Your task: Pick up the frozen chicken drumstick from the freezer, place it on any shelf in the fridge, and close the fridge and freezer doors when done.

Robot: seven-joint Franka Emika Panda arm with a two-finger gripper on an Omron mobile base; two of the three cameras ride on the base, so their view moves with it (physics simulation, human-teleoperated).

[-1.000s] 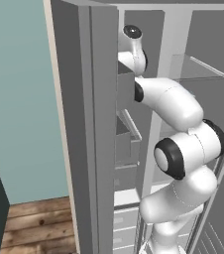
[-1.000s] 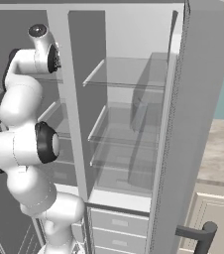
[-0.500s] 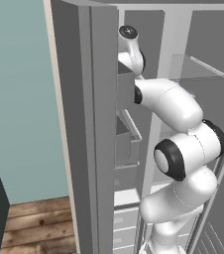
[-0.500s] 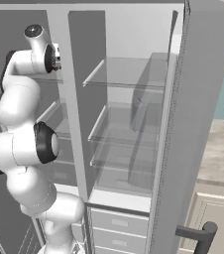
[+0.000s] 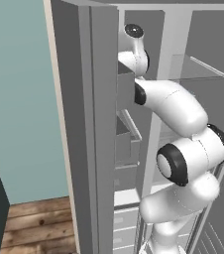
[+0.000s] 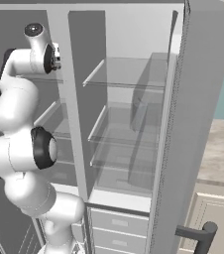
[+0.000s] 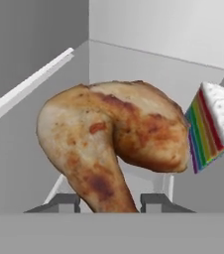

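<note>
Judging from how things lie, the task is at its first step: the frozen chicken drumstick (image 7: 111, 144) is seen in the hand view inside the freezer (image 5: 129, 124), lying on a grey floor with the rainbow-striped cake slice (image 7: 214, 126) just beside it, possibly touching its thick end. The drumstick's thinner end is pointed toward the gripper (image 7: 109, 202), and it runs down between the two dark finger tips, which are spread to either side of it. Whether the tips are already pressed on the meat cannot be told, since their contact is hidden at the bottom of the hand view; the drumstick is not shown lifted. In the base views the arm (image 5: 178, 109) is seen reaching high into the narrower compartment on the left, while the fridge (image 6: 129, 124) with its clear glass shelves is shown with nothing on them. Both doors are seen open: the freezer door (image 5: 84, 129) at the left and the fridge door (image 6: 188, 124) at the right. What remains, as far as can be judged, is nearly everything: the grasp made firm, the drumstick carried out and set on a glass shelf (image 6: 134, 79), and both doors swung shut.
</note>
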